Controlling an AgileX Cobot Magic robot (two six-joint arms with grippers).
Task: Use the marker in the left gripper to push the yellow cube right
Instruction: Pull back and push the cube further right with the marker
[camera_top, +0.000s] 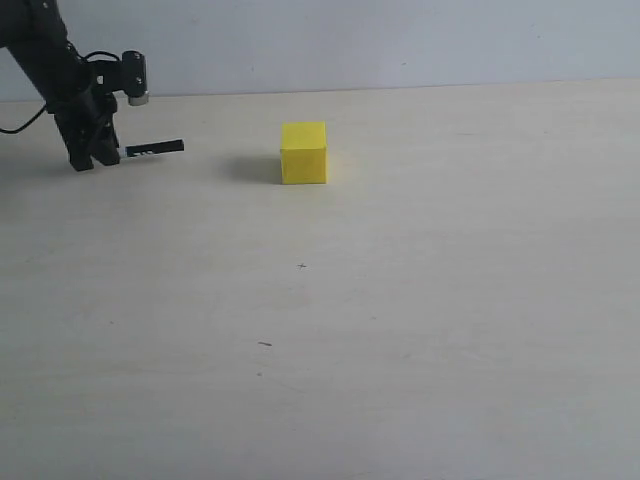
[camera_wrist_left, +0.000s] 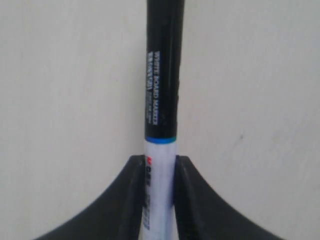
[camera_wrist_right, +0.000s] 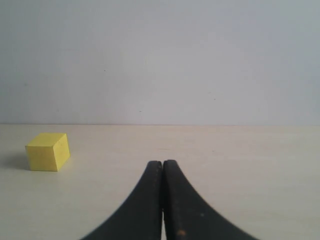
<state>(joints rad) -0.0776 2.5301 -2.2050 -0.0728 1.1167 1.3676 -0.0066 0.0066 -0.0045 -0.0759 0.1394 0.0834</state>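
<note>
**A:** Where do we stand?

**B:** Our left gripper sits toward 10 o'clock in the exterior view. Its jaws are part-way closed and clamped on the white barrel of the marker. The marker sticks out roughly level, black end pointing to 3 o'clock. The yellow cube rests on the desk at 3 o'clock from that end, with a clear gap between them. Nothing touches it.

**A:** And our right gripper?

**B:** Its jaws are pressed together with nothing in them. From there the cube lies off at about 9 o'clock, well apart.

**A:** So how do we push well?

**B:** We judge this to be the approach. We should travel straight toward 3 o'clock and meet the middle of the cube's 9 o'clock face, low enough that it slides rather than tips. An off-centre touch would likely twist it aside.

**A:** Are we lined up?

**B:** In height it looks close. In depth we cannot tell from these views, so we should check before contact. We should also go slowly, since a hard shove could drive the slim barrel back through the jaws.
</note>
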